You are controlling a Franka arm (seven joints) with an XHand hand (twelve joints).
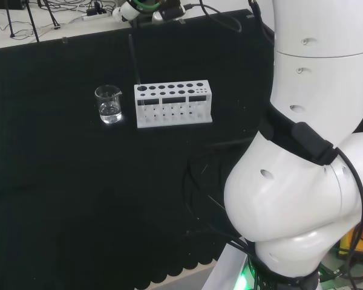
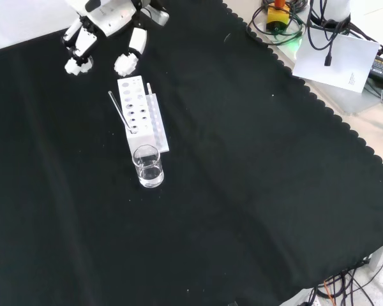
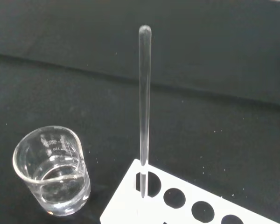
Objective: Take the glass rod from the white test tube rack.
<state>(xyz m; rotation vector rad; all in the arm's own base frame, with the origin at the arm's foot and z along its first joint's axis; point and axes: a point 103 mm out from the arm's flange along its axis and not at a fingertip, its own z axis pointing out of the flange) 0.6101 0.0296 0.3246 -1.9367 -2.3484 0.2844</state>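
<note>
On the black-clothed desk [image 2: 255, 191] the glass rod [image 3: 144, 112] stood upright in an end hole of the white rack [image 2: 139, 115], beside the beaker [image 2: 148, 167] — probably so its free top could be pinched — while the hand [image 2: 105, 29] hovered beyond the rack's far end, fingers relaxed, holding nothing.

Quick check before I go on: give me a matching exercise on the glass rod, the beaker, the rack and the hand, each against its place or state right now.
Things:
1. glass rod
2. beaker
3. white test tube rack
4. hand

States:
A. on the cloth beside the rack's end, a little clear liquid inside
B. above the rack's far end in the front view, holding nothing
C. standing in an end hole
D. lying along the cloth, most holes empty

Pairs: 1-C, 2-A, 3-D, 4-B
</note>
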